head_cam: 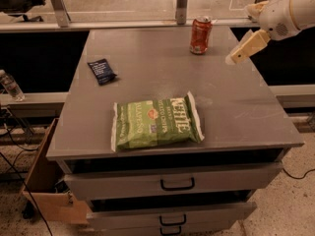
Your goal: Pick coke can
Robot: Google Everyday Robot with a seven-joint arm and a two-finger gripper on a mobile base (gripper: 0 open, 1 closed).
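The coke can (201,35) is a small red can with a silver top. It stands upright near the far right corner of the grey cabinet top (147,77). My gripper (243,48) comes in from the upper right on a white arm. Its cream finger hangs over the right edge of the top, a short way right of the can and apart from it. It holds nothing.
A green Kettle chip bag (155,121) lies flat near the front middle. A small dark blue packet (102,71) lies at the left. A metal post (182,4) stands just behind the can. Drawers sit below the top, and a cardboard box (47,181) stands at lower left.
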